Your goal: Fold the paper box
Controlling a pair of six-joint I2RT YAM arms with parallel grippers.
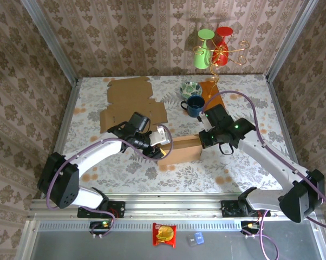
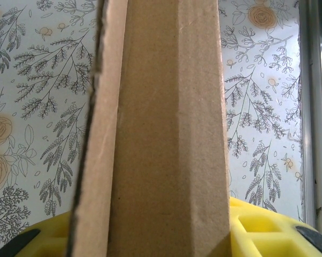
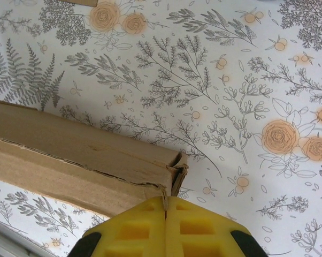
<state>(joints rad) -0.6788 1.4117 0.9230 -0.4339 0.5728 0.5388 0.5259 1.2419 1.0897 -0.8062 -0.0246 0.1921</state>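
Paper box (image 1: 182, 150): your left end effector (image 1: 161, 142) grasps it. Your right end effector (image 3: 165, 211) clenches at its corner, contact unclear.

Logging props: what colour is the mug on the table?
Dark blue mug; top external view.

Readable text, labels, brands, numbers, signs: none is showing legibly.
- Red snack packet (image 1: 164, 234), lying on the near ledge below the worktop: it is carrying printed artwork, too small to read.
- Small blue item (image 1: 197, 236) beside it: any marking is staying too blurred to tell.
- Paper box (image 1: 182, 150): it is showing plain brown faces in the top and both wrist views.
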